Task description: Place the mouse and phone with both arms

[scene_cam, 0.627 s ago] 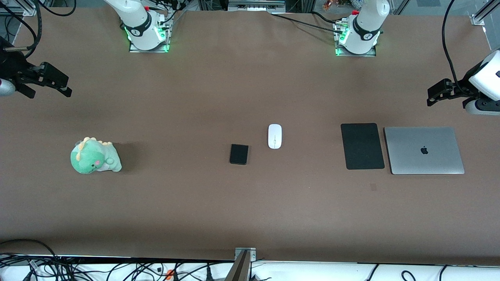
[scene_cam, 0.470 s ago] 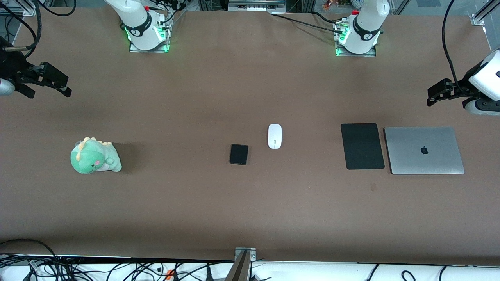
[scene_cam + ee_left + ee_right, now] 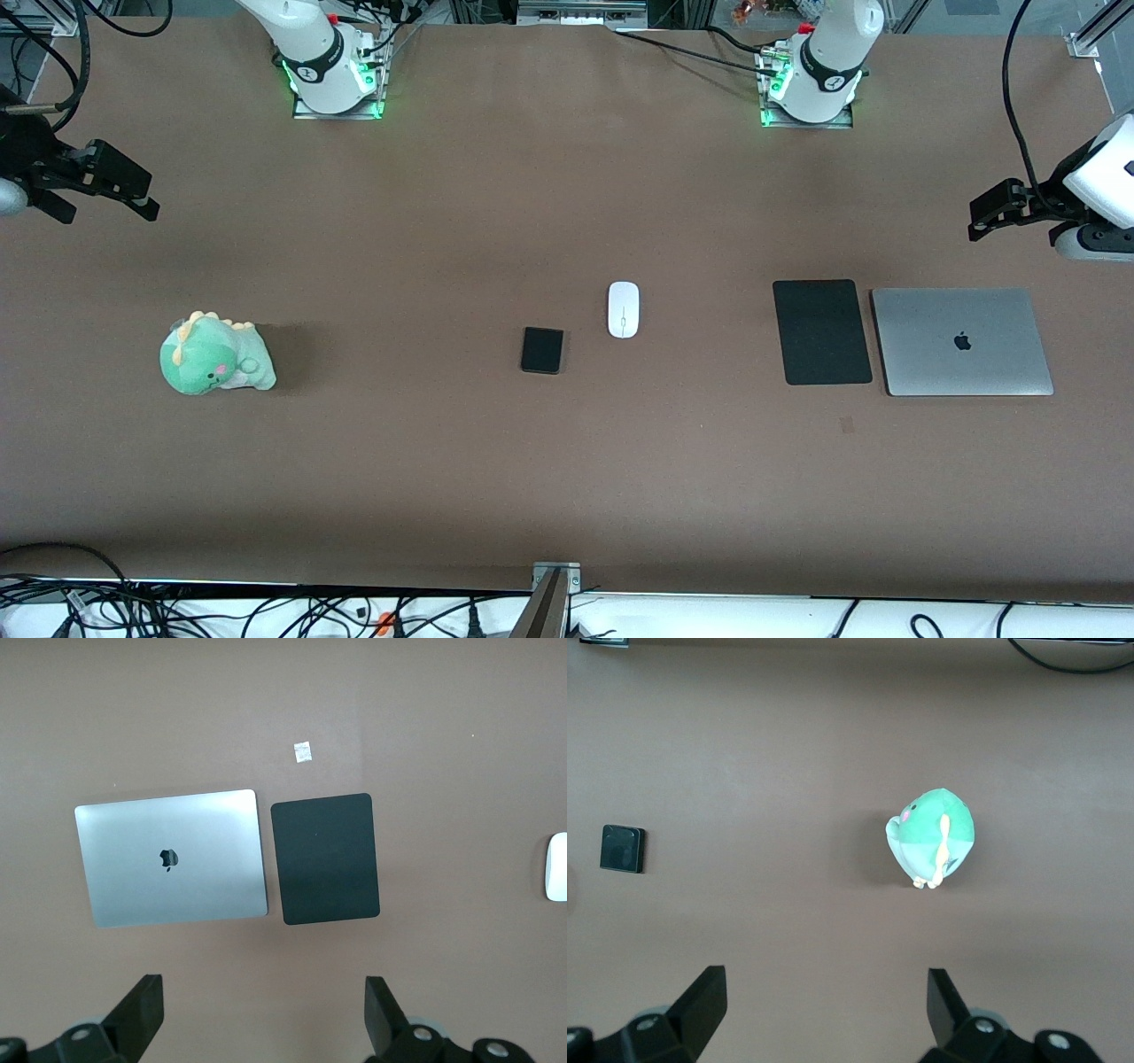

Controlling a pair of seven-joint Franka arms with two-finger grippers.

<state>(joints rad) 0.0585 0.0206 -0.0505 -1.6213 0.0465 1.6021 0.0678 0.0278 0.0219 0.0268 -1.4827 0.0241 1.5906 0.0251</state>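
Glossy white oval mouse (image 3: 623, 309) beside flat black phone (image 3: 542, 350); left claw (image 3: 981, 216), right claw (image 3: 104, 198) both spread

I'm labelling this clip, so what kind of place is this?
Most likely a robotics lab bench: two arms bolted to a brown table, loose cables along its edge, and staged props, a laptop, mouse and plush dinosaur.

The table (image 3: 461, 461) is plain brown. The mouse (image 3: 623, 309) is glossy white with a thin grey centre line. The phone (image 3: 542, 350) and mouse pad (image 3: 821, 332) are plain black. The laptop (image 3: 961, 342) is silver with a dark logo. The plush dinosaur (image 3: 215, 355) is green with yellow spikes and a pink cheek.
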